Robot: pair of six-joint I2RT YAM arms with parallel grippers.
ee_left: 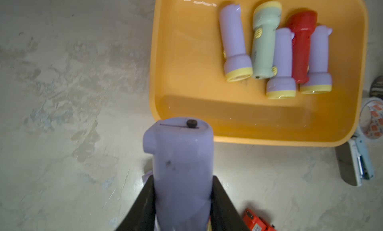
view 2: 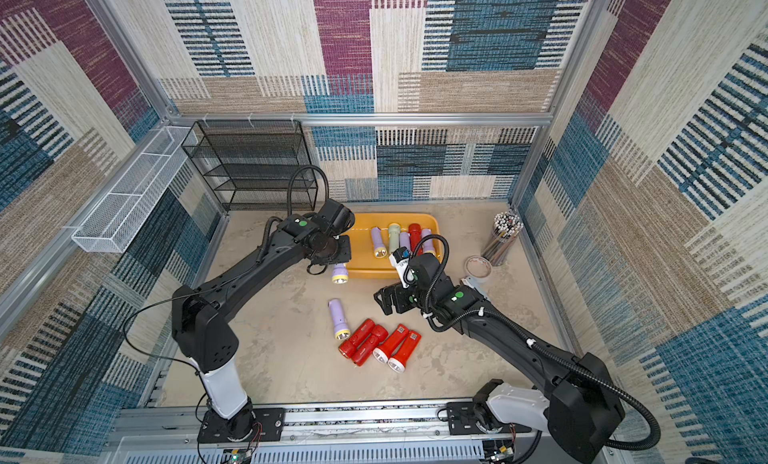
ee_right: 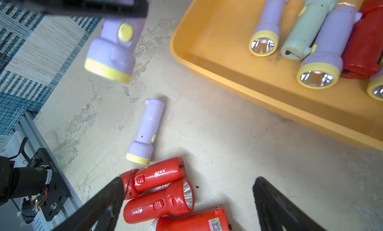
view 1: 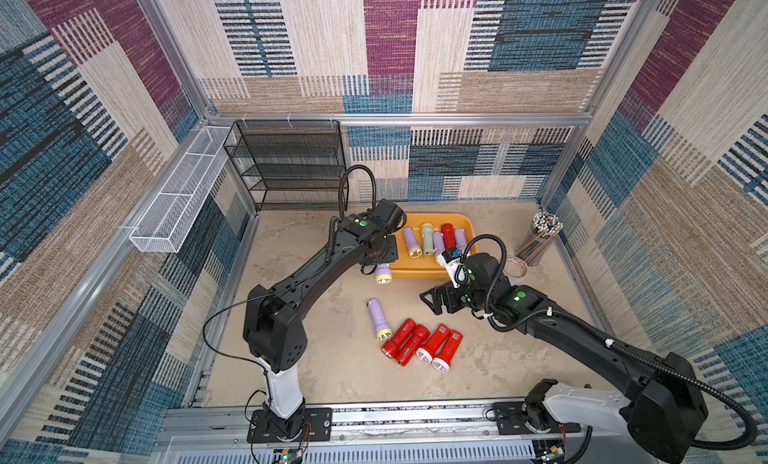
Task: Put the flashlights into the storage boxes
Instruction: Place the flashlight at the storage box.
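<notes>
We show the left gripper [ee_left: 182, 183] clamped on a lilac flashlight [ee_left: 180, 149], tail end forward, just outside the yellow-orange tray's [ee_left: 269, 139] near left corner; the right gripper [view 1: 430, 303] stands wide open, empty.

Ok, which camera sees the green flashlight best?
The left wrist view: the green flashlight shows whole and large in the yellow tray. In the right wrist view the flashlight is cut off at the picture's edge. In both top views it looks tiny.
</notes>
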